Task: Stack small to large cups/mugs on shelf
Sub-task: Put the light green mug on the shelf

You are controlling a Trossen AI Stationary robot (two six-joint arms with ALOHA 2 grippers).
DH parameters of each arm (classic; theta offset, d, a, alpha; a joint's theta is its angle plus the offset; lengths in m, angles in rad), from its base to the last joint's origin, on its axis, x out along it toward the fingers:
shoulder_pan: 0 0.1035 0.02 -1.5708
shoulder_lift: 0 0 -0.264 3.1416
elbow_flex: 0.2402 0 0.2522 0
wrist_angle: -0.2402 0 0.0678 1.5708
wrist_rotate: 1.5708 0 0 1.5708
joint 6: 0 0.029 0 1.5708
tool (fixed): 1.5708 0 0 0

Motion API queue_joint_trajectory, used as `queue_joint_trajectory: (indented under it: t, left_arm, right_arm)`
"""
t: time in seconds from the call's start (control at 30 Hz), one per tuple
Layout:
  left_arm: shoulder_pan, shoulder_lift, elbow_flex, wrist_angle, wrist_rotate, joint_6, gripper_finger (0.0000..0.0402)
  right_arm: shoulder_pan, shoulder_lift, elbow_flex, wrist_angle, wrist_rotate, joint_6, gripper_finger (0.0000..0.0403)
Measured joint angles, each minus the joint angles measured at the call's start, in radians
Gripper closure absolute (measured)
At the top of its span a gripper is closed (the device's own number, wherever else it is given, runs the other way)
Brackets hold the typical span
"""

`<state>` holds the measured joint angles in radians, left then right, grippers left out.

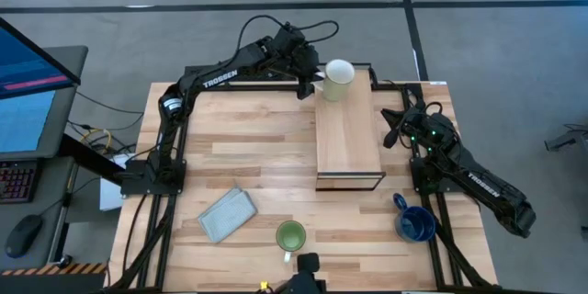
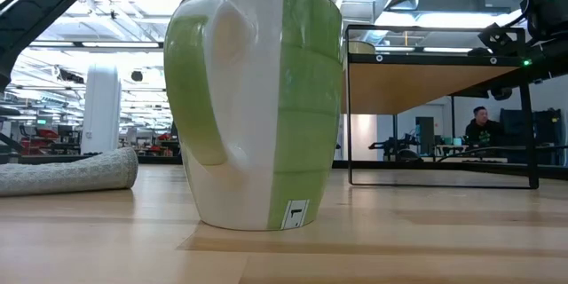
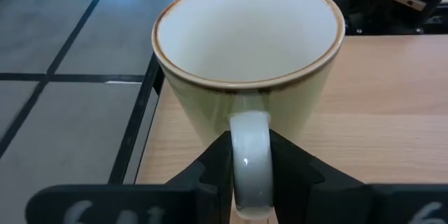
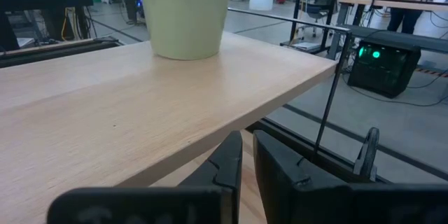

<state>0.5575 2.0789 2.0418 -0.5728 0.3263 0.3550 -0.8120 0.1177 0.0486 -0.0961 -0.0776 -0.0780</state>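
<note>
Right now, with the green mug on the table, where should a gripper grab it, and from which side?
Grip the green mug by its handle, coming in from the table's front edge. The mug stands upright, and the handle sticks out toward that edge, away from the shelf.

The high view looks straight down on the whole counter [image 1: 276, 138]. The low view sits at counter height, very near the green mug [image 2: 257, 102]. Both wrist views share the white mug [image 3: 245, 63].
</note>
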Motion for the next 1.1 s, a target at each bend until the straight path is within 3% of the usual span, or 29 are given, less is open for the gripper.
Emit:
queue_joint_trajectory:
  t: [0.5, 0.77, 1.1]
  left_arm:
    - [0.000, 0.000, -0.001, -0.016, -0.002, 0.011, 0.0338]
    - [0.000, 0.000, -0.001, -0.014, -0.077, 0.003, 0.0338]
    - [0.000, 0.000, -0.002, -0.014, -0.080, 0.010, 0.0338]
  right_arm:
    - [0.000, 0.000, 0.000, 0.000, 0.000, 0.000, 0.0343]
    - [0.000, 0.000, 0.000, 0.000, 0.000, 0.000, 0.0343]
    - [0.000, 0.000, 0.000, 0.000, 0.000, 0.000, 0.0343]
